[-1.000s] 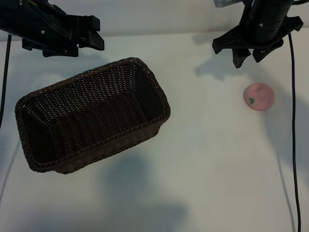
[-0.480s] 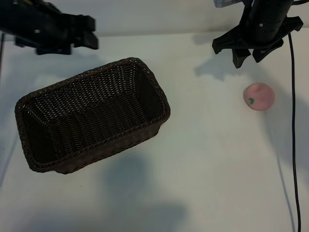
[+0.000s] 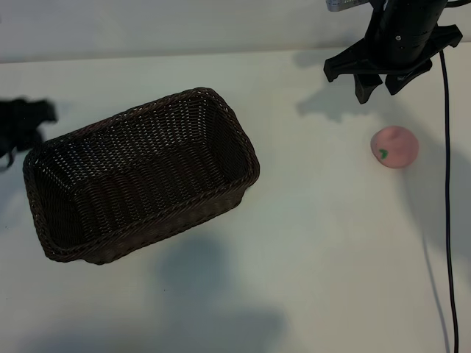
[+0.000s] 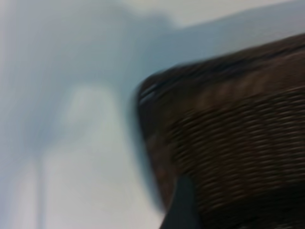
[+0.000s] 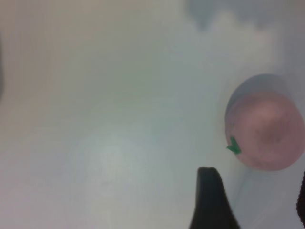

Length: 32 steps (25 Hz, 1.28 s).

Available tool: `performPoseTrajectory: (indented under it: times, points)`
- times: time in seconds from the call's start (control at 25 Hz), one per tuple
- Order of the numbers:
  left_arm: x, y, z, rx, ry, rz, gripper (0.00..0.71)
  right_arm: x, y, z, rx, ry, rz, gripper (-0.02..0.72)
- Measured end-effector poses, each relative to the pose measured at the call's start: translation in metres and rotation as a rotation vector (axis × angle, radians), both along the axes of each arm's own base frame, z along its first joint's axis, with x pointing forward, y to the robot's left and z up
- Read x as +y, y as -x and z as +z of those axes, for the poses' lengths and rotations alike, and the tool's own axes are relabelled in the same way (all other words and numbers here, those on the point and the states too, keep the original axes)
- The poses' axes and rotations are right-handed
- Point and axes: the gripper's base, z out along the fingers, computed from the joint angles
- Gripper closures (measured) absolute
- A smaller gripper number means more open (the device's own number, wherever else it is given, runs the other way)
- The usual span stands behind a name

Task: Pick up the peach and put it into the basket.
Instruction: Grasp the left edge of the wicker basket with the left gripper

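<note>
The pale-pink peach with a green leaf mark lies on the white table at the right. My right gripper hangs open just behind it, nothing between its fingers. In the right wrist view the peach rests a little beyond the two dark fingertips, apart from them. The dark-brown wicker basket stands empty at centre-left. My left gripper is a blur at the table's left edge beside the basket's rim, open and holding nothing. Its wrist view shows a basket corner and one finger.
A black cable runs down the right side of the table, past the peach. Bare white tabletop lies between the basket and the peach and along the front.
The left arm has swept from the back left down to the left edge beside the basket. The right arm, the peach and the basket have not moved.
</note>
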Motion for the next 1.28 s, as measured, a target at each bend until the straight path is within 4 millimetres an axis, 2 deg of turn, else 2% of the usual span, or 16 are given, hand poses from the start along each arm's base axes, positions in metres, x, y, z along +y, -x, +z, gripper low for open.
performPoseTrajectory:
  times: [0.12, 0.24, 0.4, 0.88, 1.08, 1.28]
  points:
    - [0.004, 0.009, -0.014, 0.036, -0.003, 0.053, 0.121, 0.000, 0.000, 0.000, 0.000, 0.000, 0.000, 0.265]
    - [0.002, 0.008, -0.028, 0.073, 0.009, 0.063, 0.121, 0.000, 0.000, 0.000, 0.000, -0.001, 0.000, 0.265]
    - [0.000, -0.003, -0.045, 0.112, 0.015, 0.063, 0.121, 0.000, 0.000, 0.000, 0.000, -0.001, 0.000, 0.265]
    - [-0.010, -0.037, -0.117, 0.305, 0.027, 0.075, 0.121, 0.000, 0.000, 0.000, 0.001, 0.000, 0.002, 0.265]
    - [-0.011, -0.042, -0.136, 0.336, 0.029, 0.074, 0.121, 0.000, 0.000, 0.000, 0.001, 0.000, 0.002, 0.265]
    - [-0.012, -0.045, -0.144, 0.346, 0.027, 0.072, 0.121, 0.000, 0.000, 0.000, 0.001, 0.000, 0.002, 0.265]
